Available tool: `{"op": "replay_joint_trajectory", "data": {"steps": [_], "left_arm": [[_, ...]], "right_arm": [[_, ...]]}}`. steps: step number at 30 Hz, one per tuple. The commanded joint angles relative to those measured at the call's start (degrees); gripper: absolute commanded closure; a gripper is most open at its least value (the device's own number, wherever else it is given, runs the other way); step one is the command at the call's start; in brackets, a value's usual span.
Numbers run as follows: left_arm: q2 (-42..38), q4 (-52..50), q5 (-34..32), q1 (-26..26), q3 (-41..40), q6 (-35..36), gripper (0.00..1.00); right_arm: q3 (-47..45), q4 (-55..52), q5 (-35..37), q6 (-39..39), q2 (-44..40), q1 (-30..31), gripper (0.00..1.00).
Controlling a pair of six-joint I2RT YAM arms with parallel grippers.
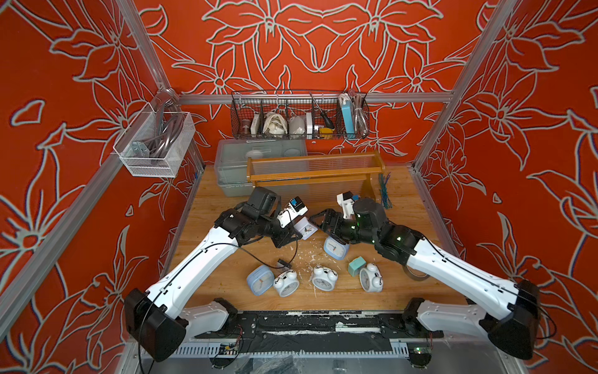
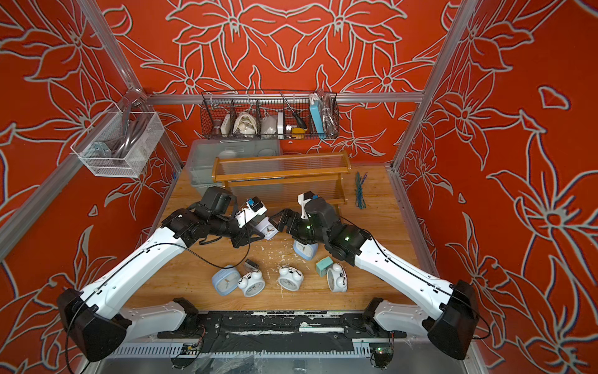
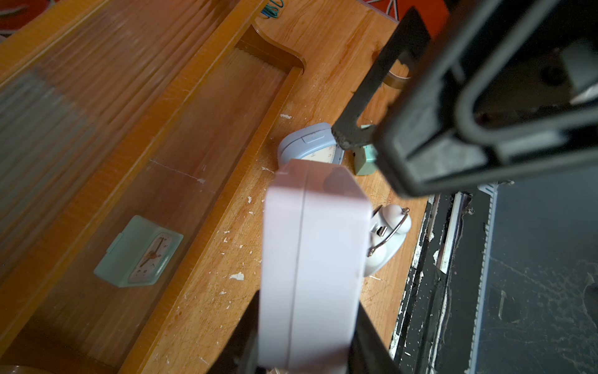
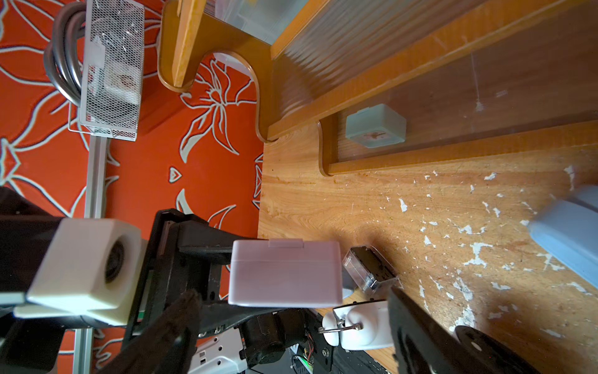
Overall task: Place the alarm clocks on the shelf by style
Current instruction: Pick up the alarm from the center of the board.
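Alarm clocks lie scattered over the front of the counter [image 1: 407, 207], and the shelf [image 1: 315, 176] stands behind them. Farthest left, a light-blue square clock [image 1: 260, 280] rests against a white twin-bell clock [image 1: 286, 284], with a dark cube clock [image 4: 369, 268] just behind the pair. On the shelf's lowest tier, near its left end, sits a shelved teal cube clock [image 3: 139, 252].

In front of the shelf, the left tool [image 3: 307, 343] pinches a whitish-lilac cube clock [image 1: 305, 228] and holds it clear of the counter. Just to its right, the right tool [image 1: 318, 224] faces that cube with its jaws spread wide and grips nothing.

Further right, a middle twin-bell clock [image 1: 324, 277] is at the front. A second light-blue clock [image 1: 336, 247] stands partly under the right arm. Last, a loose teal cube clock [image 1: 357, 266] is just beside the right twin-bell clock [image 1: 371, 279].
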Motion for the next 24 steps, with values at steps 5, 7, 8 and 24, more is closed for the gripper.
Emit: {"op": "replay_joint_trajectory", "data": {"steps": [5,7,8,24], "left_arm": [[-0.4,1.2,0.7,-0.6,-0.8,-0.2,0.74],[-0.4,1.2,0.7,-0.6,-0.9,-0.1,0.73],[-0.3,1.3,0.7,-0.7,-1.0,-0.1,0.73],[-0.7,1.4,0.7,-0.8,-1.5,-0.1,0.71]], "right_arm": [[-0.1,3.6,-3.3,-0.1,2.2,0.7,0.11],[-0.3,4.6,-4.0,-0.2,3.0,0.9,0.13],[-0.3,4.9,-4.2,-0.3,3.3,0.8,0.14],[-1.2,6.1,-3.3,-0.9,5.4,1.1,0.37]]}}
